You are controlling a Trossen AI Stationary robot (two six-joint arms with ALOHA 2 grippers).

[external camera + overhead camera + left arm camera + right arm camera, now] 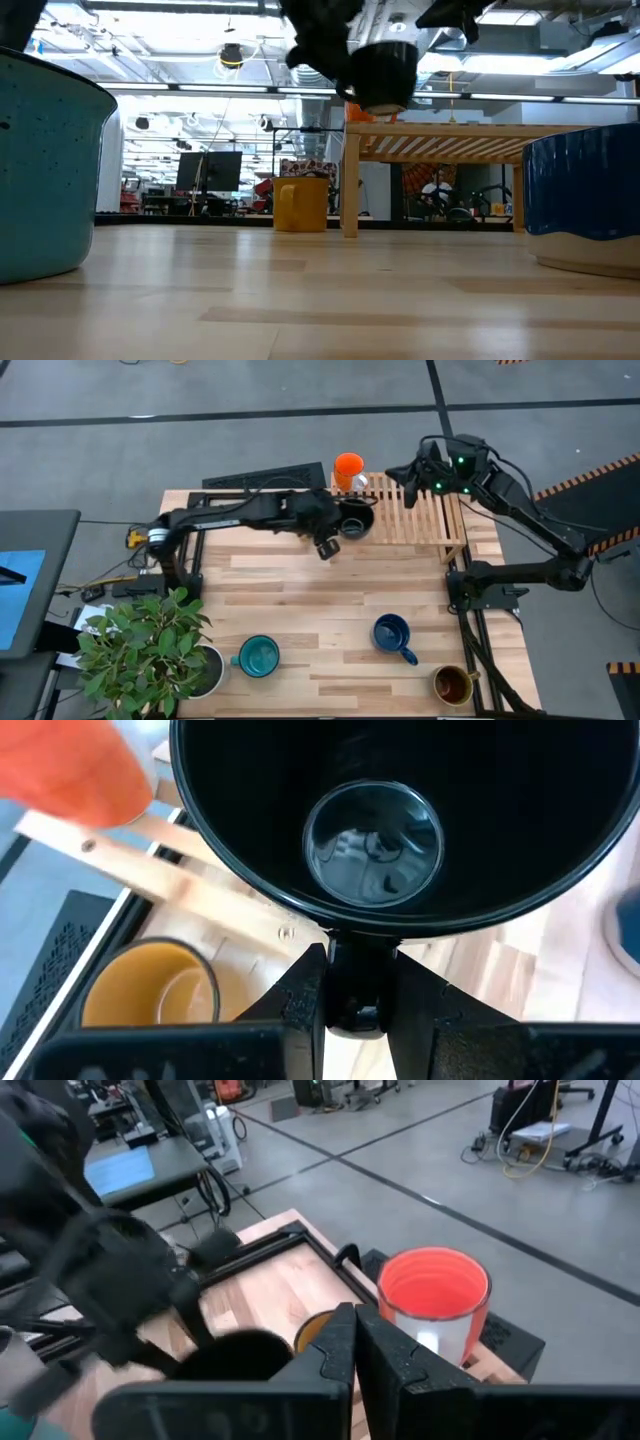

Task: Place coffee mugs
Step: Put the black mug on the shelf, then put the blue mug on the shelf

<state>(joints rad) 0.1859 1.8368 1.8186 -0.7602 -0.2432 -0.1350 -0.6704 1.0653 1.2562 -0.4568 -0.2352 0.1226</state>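
Near edge first: teal mug [259,656], blue mug [392,633] and brown mug [453,684] are left waiting. Farther back, the black mug [355,520] is held clamped by the left gripper [340,525] over the rack [425,525]'s left end, probably mid-placement; lowering beside the orange mug [348,470] is needed next. The right gripper [410,472] is kept shut and empty over the rack's far edge.

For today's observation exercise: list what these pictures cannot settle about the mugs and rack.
- Yellow mug: absent from the high view, hidden under the left arm.
- Black mug: its handle is covered by the left gripper in the left wrist view.
- Wooden rack: far end cut off by the blue mug, low view.
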